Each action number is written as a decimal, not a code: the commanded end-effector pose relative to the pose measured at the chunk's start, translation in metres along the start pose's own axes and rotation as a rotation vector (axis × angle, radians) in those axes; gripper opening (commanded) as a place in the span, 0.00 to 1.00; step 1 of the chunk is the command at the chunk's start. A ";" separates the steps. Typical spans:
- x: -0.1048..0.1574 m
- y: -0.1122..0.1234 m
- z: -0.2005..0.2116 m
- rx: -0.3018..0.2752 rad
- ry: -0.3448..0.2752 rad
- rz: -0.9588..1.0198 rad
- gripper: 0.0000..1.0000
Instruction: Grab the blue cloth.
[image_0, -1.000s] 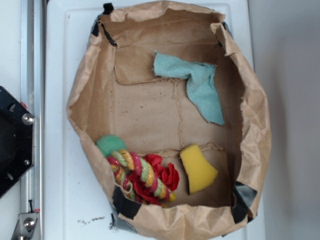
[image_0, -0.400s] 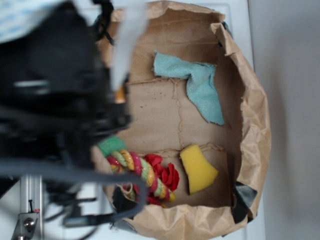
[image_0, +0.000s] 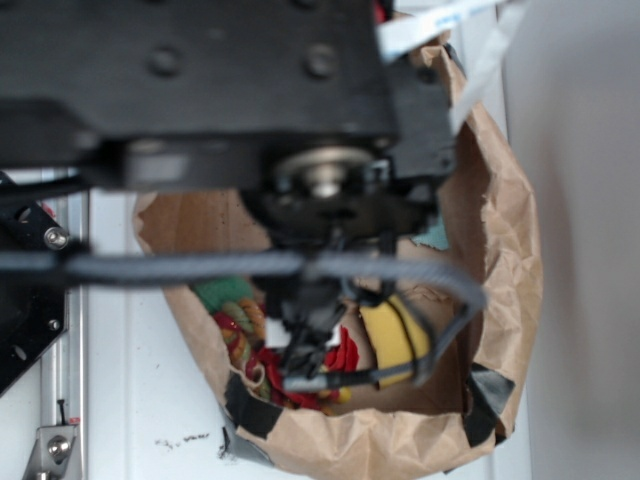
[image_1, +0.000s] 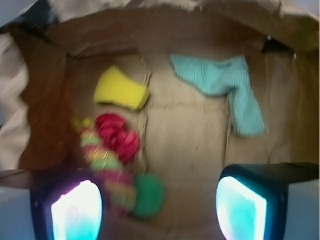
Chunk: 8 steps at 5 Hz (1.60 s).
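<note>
A crumpled brown paper bag (image_1: 30, 125), rim patched with black tape, lies open on the white worktop (image_0: 130, 380), and inside it a yellow sponge wedge (image_1: 121, 89) sits just beside a multicoloured rope toy (image_1: 107, 150) ending in a round green ball (image_1: 146, 195).

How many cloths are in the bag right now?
1: the blue cloth lies flat at the upper right of the wrist view, apart from the yellow sponge. None seems hidden.
</note>
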<state>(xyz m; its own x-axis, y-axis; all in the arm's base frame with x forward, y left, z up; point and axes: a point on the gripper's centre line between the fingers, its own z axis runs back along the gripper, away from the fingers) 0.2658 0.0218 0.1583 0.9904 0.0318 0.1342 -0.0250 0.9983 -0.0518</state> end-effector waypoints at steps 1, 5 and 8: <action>0.014 0.012 -0.009 0.028 -0.060 0.052 1.00; 0.024 0.028 -0.036 0.094 -0.072 0.059 1.00; 0.037 0.064 -0.055 0.182 -0.097 -0.188 1.00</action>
<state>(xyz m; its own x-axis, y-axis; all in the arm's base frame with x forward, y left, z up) 0.2964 0.0725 0.0845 0.9737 -0.1675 0.1542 0.1490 0.9810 0.1244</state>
